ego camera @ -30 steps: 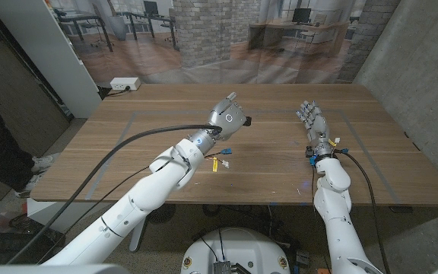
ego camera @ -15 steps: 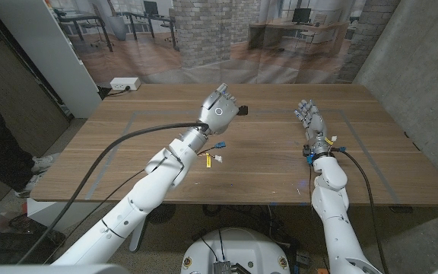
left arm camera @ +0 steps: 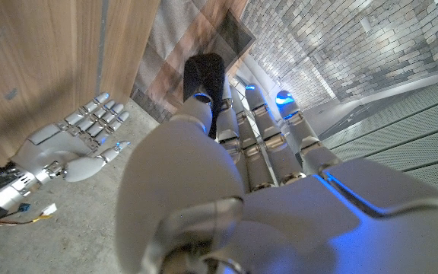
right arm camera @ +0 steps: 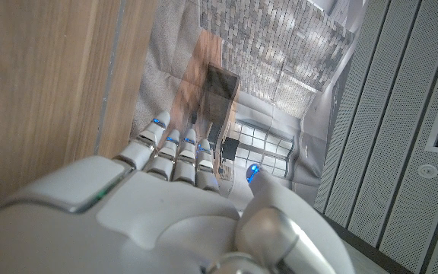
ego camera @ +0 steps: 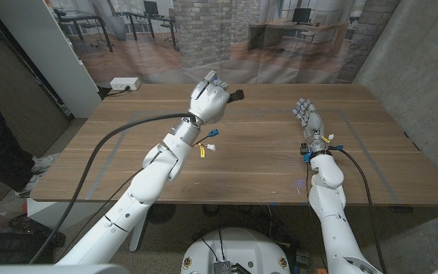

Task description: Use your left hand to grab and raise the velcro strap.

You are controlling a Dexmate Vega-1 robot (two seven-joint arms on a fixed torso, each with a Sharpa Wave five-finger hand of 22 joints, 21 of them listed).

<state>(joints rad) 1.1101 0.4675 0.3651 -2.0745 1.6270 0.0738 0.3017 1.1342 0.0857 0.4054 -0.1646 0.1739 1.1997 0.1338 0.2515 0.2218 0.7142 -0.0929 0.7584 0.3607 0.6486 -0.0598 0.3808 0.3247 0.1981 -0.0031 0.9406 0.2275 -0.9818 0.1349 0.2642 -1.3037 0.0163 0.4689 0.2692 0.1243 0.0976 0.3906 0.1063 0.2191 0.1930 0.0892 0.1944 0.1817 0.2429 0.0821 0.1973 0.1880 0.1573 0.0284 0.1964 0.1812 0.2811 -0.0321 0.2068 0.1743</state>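
Observation:
My left hand (ego camera: pixel 207 97) is raised well above the wooden table (ego camera: pixel 265 160), near its far middle, and holds a short black velcro strap (ego camera: pixel 236 95) that sticks out toward the right of its closed fingers. In the left wrist view the strap (left arm camera: pixel 205 76) stands dark between the thumb and fingers of that hand (left arm camera: pixel 234 183). My right hand (ego camera: pixel 308 116) stands at the table's right side, fingers stretched away from me, holding nothing; it also appears in the left wrist view (left arm camera: pixel 74 141) and in its own wrist view (right arm camera: pixel 166 198).
A white power strip (ego camera: pixel 125 84) lies at the table's far left corner. A grey concrete wall (ego camera: pixel 420 76) runs along the right side. Thick black cable (ego camera: pixel 120 144) hangs from my left arm over the table's left half.
My left hand has risen and moved farther away and to the left, carrying the strap with it. The right hand has stayed in place.

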